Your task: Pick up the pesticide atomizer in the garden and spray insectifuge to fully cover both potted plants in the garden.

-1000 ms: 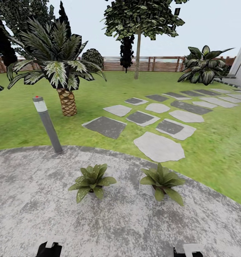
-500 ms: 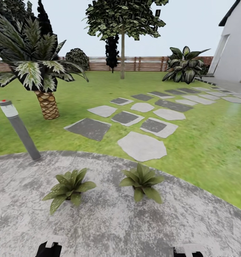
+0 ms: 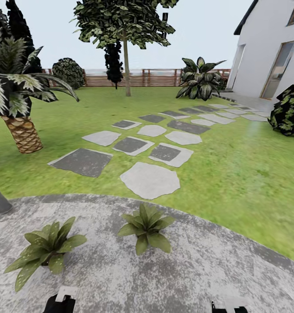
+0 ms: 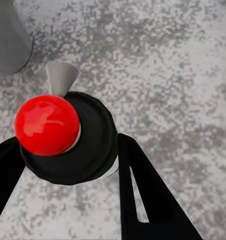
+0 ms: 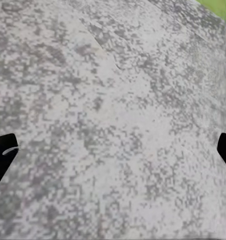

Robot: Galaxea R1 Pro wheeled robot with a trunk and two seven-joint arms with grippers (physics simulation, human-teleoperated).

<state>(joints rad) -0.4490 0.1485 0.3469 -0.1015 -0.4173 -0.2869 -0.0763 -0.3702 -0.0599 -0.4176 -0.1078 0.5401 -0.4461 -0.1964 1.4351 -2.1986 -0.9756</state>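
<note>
The left jaws are seen pressed against both sides of the pesticide atomizer [image 4: 90,150]. It is viewed end-on from above, so its long axis runs straight away from the wrist camera. A red knob [image 4: 46,125] sits on its black round top, and a grey spout [image 4: 61,76] juts out towards a grey rounded thing [image 4: 7,42] on the paving, which cannot be identified. The grip is judged to be firm, since a finger lies tight to each flank with no gap visible.

The right jaws are spread wide, with only paving between the two fingertips [image 5: 2,155] at the sides of the right wrist view, and nothing is held or touched.

In the head view both potted plants stand on the patio [image 3: 199,269]. One plant [image 3: 47,250] is set towards the left side, just ahead of the left arm. The other plant [image 3: 146,226] is placed near the patio's far edge, just short of the nearest stepping stone [image 3: 150,180]. The plants stand apart and untouched.

The left arm is judged the nearer to both plants, so the coming move is judged to turn on the spout being brought round to face the left-hand plant first.

Beyond the patio, the lawn [image 3: 234,174] is crossed by stones up to a wooden fence [image 3: 151,78], and a white house [image 3: 268,52] stands at the right.
</note>
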